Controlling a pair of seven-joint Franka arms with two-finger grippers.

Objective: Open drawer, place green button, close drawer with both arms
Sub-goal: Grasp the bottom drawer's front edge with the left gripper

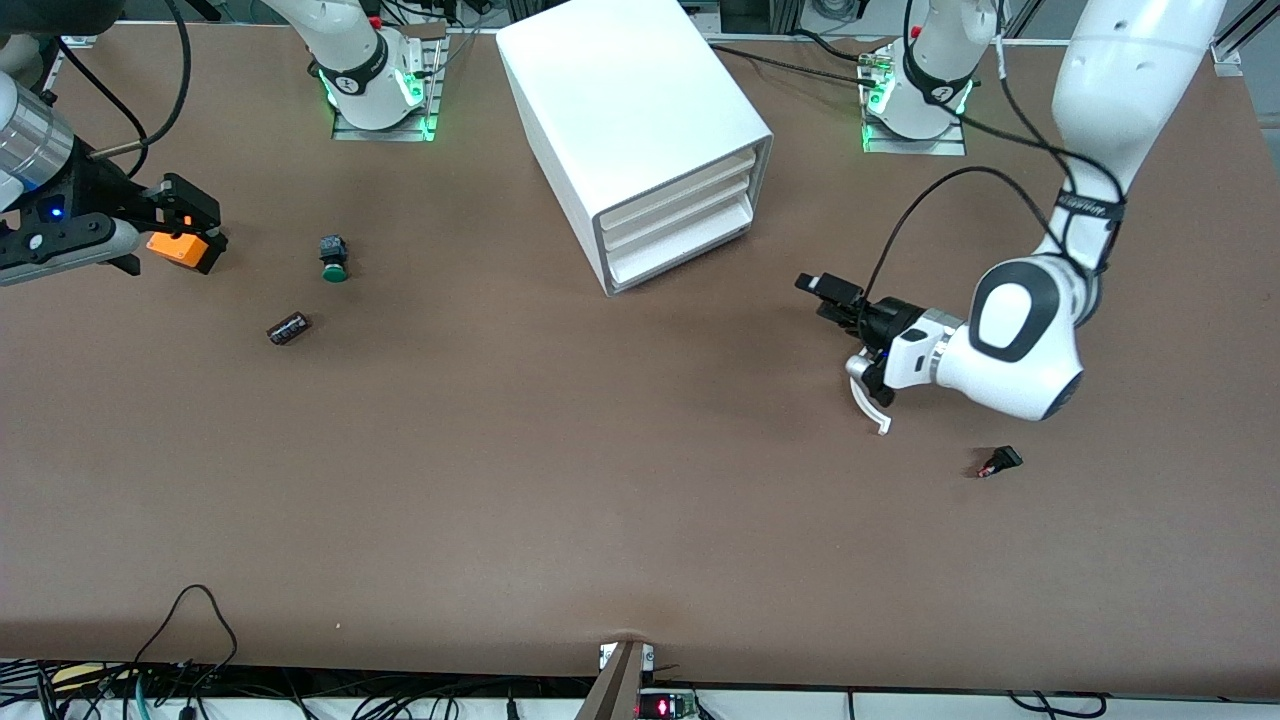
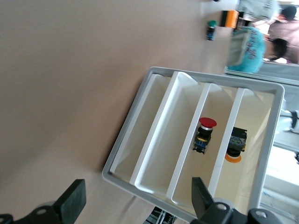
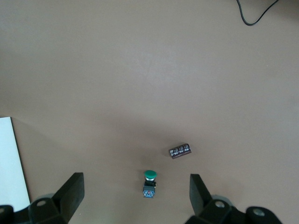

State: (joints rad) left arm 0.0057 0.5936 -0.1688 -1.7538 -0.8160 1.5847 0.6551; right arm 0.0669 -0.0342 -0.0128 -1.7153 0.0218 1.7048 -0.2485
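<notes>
Nothing looks done yet: the drawer (image 1: pixel 680 250) sits closed in the cabinet (image 1: pixel 630 130), and the button (image 1: pixel 333 258) lies on the tabletop (image 1: pixel 600 480) toward the right arm's end. The left gripper (image 1: pixel 838 300) hovers in front of the cabinet, jaws released; the right gripper (image 1: pixel 195 232), also released, hangs near the button and an orange block (image 1: pixel 178 248).

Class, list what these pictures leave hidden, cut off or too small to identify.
1. Front view: the inside of the drawer, hidden by the drawers above.
2. Front view: the orange block, partly covered by the right gripper.
3. Front view: a small black item near the left gripper, too small to identify.
</notes>
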